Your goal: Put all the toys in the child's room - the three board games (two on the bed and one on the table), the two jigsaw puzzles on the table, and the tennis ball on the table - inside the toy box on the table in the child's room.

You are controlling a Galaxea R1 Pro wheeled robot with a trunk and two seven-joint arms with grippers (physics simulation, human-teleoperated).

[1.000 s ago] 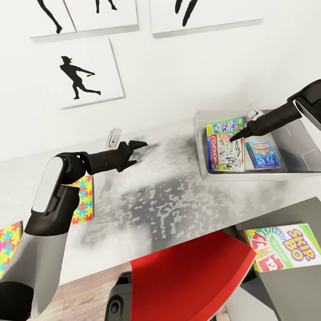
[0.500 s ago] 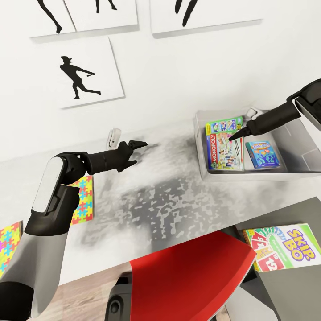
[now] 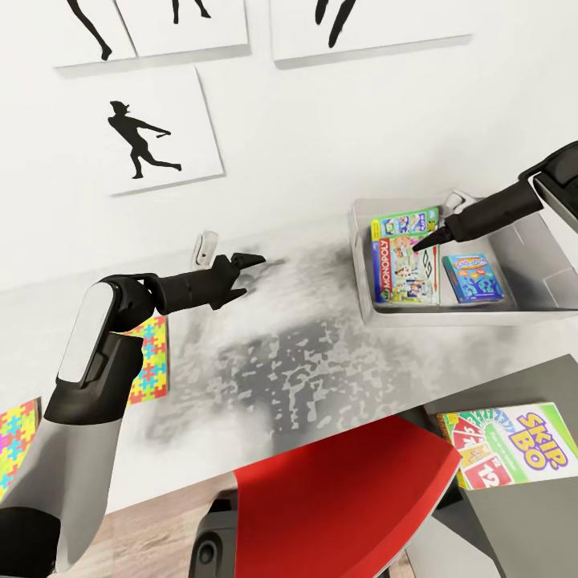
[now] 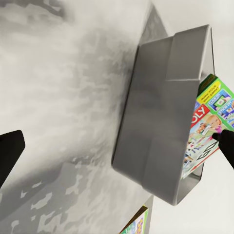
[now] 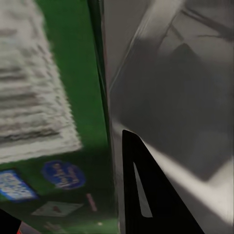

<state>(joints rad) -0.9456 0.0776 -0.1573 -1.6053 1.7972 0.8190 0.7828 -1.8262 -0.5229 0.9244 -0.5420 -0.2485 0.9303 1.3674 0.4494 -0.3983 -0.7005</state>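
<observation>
- Right tool (image 3: 419, 241), at the right of the head view, dips its pointed tip into the shallow light-grey plastic toy box (image 3: 530, 241); the fingers stand apart with the white-green Monopoly box (image 3: 408, 275) between them, but I can't tell if it grips it.
- In that tray lie the Monopoly box and a small blue box (image 3: 475, 278) just beside.
- The rainbow Skip-Bo box with red cards (image 3: 507, 445) sits lower right on a dark-grey cabinet top (image 3: 522, 522), well apart from the tray and not yet in.
- It looks thin, stiff, light and slick-faced; I'd judge pinching a long edge beats pressing the flat lid.
- Left tool (image 3: 250, 261) hovers open and empty over the pale grey bench (image 3: 305, 353).
- Two colourful jigsaw puzzle pieces-patterned flats show at lower left: one (image 3: 151, 360) half hidden by the arm, one (image 3: 16, 441) cut by the frame edge.
- A red chair back (image 3: 337, 498) blocks the bench's near edge.
- Right wrist view is blurred: a green printed surface (image 5: 53, 112) against grey tray wall, little more.
</observation>
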